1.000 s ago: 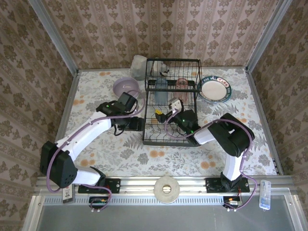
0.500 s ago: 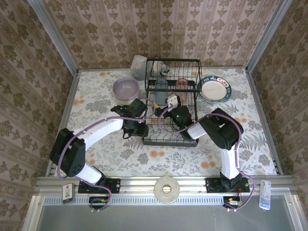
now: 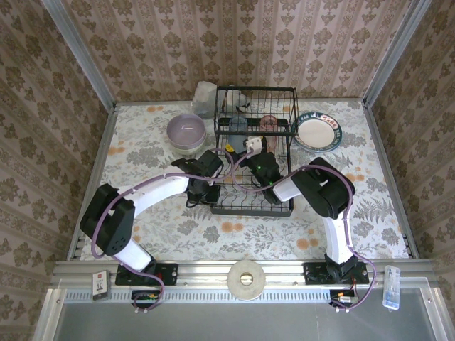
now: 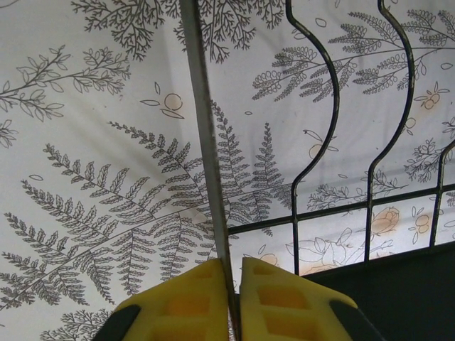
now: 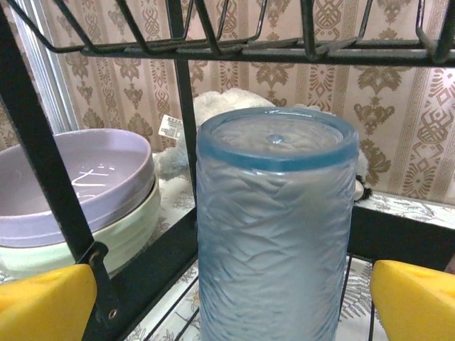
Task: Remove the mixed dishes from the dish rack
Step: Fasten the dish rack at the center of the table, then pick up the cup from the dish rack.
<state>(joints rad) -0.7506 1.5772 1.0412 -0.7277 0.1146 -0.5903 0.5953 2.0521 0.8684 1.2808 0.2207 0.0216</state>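
Note:
The black wire dish rack (image 3: 256,89) stands at the back middle of the table. A grey-blue tumbler (image 5: 277,227) stands upside down in its lower tier, between the wide-apart yellow fingers (image 5: 43,302) of my open right gripper (image 5: 227,309), which does not touch it. A pink tumbler (image 3: 269,124) stands beside it. At the rack's left side, my left gripper (image 4: 232,266) is shut on a thin grey upright strip (image 4: 206,142). I cannot tell whether that strip is a plate's rim or part of the rack. The rack's wavy slot wires (image 4: 330,121) lie just right of it.
A lavender bowl (image 3: 186,130) nested in a pale green bowl (image 5: 92,238) sits on the table left of the rack. A white plate with a dark patterned rim (image 3: 318,133) lies to the right. A grey-white lumpy object (image 3: 206,98) sits behind the rack.
My left gripper moved right to the rack's left side and closed on the thin strip. My right gripper pushed farther into the lower tier toward the grey-blue tumbler, still open.

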